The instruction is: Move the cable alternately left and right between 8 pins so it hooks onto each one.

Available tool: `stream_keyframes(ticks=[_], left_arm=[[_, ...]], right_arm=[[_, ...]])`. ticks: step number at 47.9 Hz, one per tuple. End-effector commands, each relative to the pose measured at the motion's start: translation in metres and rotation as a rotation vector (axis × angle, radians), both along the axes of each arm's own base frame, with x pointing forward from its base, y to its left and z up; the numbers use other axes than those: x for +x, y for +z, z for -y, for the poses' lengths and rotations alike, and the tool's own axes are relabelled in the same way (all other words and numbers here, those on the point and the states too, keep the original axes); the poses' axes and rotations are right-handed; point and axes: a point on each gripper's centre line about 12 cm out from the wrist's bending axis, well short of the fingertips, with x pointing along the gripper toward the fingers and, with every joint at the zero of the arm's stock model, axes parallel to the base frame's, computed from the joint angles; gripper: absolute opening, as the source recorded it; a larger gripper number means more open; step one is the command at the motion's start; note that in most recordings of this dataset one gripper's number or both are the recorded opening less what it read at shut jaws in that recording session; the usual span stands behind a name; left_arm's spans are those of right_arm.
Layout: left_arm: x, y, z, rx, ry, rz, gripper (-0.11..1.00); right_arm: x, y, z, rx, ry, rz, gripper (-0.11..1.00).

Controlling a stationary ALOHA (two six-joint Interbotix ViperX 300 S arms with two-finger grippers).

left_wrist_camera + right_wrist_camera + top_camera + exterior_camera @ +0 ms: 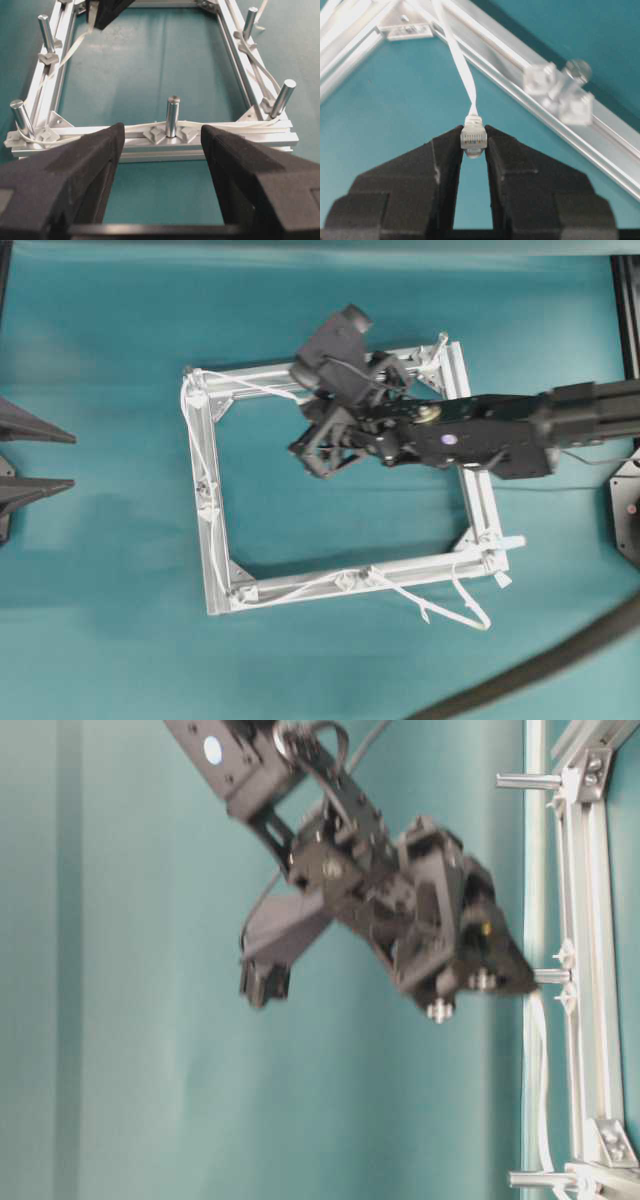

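**Plug pinched above the frame**

Right tool [474,150] is clamped on the cable [454,55] by its small plug [473,139], up at about one o'clock over the aluminium frame [350,585]. White cord trails back to the frame's top rail, then runs round the nine and six o'clock sides, past the pins [172,116]. Left tool [162,150] gapes wide, holding nothing, at nine o'clock off the frame.

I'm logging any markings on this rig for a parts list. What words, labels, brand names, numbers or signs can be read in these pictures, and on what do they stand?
None can be read.
The round pale spot on the right arm bears no legible mark.
The frame, the pins, the cable and its plug, and the left fingers show no lettering.
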Motion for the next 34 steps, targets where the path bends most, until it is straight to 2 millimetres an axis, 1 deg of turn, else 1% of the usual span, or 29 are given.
stream_keyframes(ticks=[1, 6, 10, 20, 34], left_arm=[[0.002, 0.006, 0.0, 0.003, -0.001, 0.011, 0.65], [0.002, 0.006, 0.0, 0.003, -0.001, 0.011, 0.65], [0.002, 0.007, 0.0, 0.003, -0.001, 0.012, 0.65], [0.002, 0.007, 0.0, 0.003, -0.001, 0.011, 0.65], [0.002, 0.007, 0.0, 0.003, -0.001, 0.014, 0.65]], right_arm=[[-0.01, 0.017, -0.001, -0.001, 0.005, 0.038, 0.16], [-0.017, 0.013, 0.002, 0.007, 0.009, 0.032, 0.16], [-0.021, 0.013, 0.009, 0.016, 0.007, 0.042, 0.16], [-0.029, 0.017, 0.022, 0.034, 0.023, 0.089, 0.16], [-0.043, 0.021, 0.024, -0.032, 0.111, 0.055, 0.16]])
